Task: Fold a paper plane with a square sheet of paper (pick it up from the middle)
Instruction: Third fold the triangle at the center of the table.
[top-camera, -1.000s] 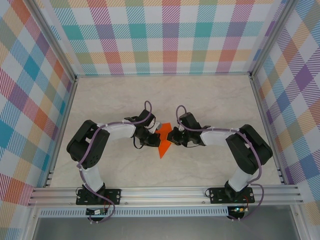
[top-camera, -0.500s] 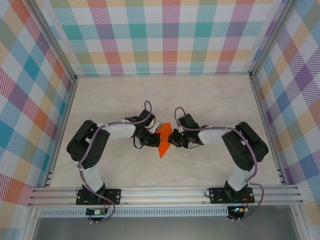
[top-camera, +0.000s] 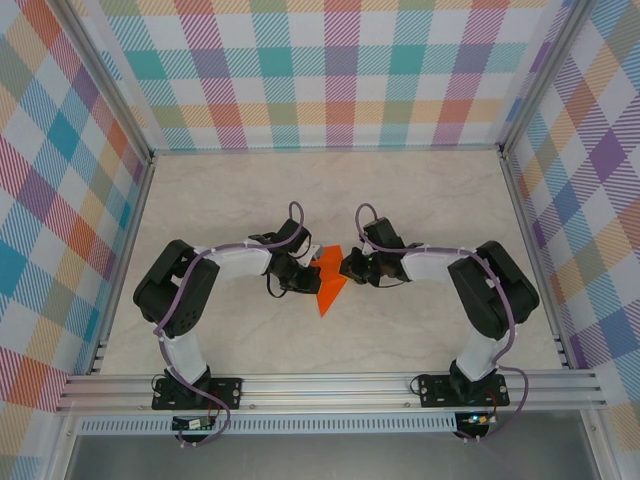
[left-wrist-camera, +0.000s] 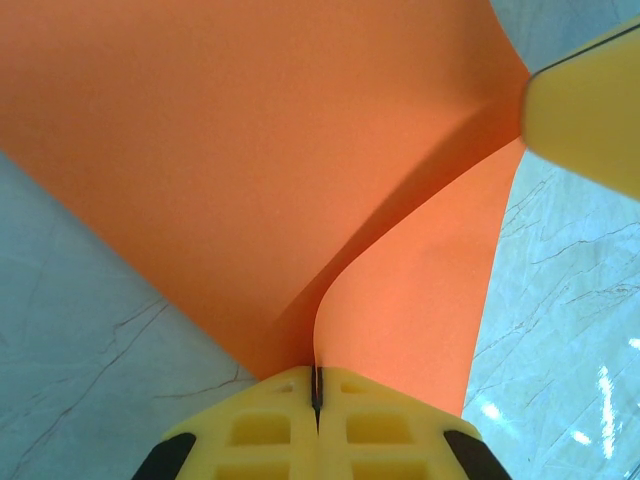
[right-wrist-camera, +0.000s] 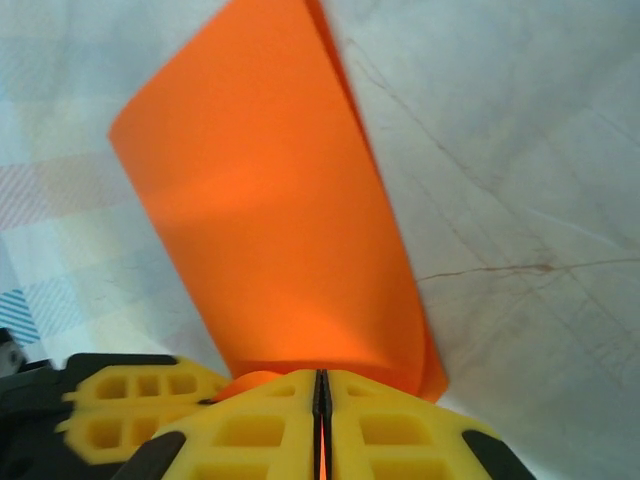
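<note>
The paper plane (top-camera: 326, 290) is a bright orange folded sheet held on the marble table between both arms, its narrow tip pointing toward the near edge. My left gripper (top-camera: 308, 276) is shut on its left edge. In the left wrist view the paper plane (left-wrist-camera: 250, 150) curves away from my left gripper (left-wrist-camera: 316, 385), which pinches a crease. My right gripper (top-camera: 345, 270) is slightly open on the right edge. From the right wrist, the paper plane (right-wrist-camera: 270, 220) rises as a rolled flap above my right gripper (right-wrist-camera: 321, 385). The two grippers sit very close together.
The table (top-camera: 420, 200) is pale marble with free room behind and in front of the grippers. Plaid walls (top-camera: 340, 70) close off the back and both sides. An aluminium rail (top-camera: 330, 385) runs along the near edge by the arm bases.
The right wrist has shifted slightly toward the back and its elbow has moved. The left arm and the orange paper stay almost where they were. The left gripper remains shut and the right one slightly open.
</note>
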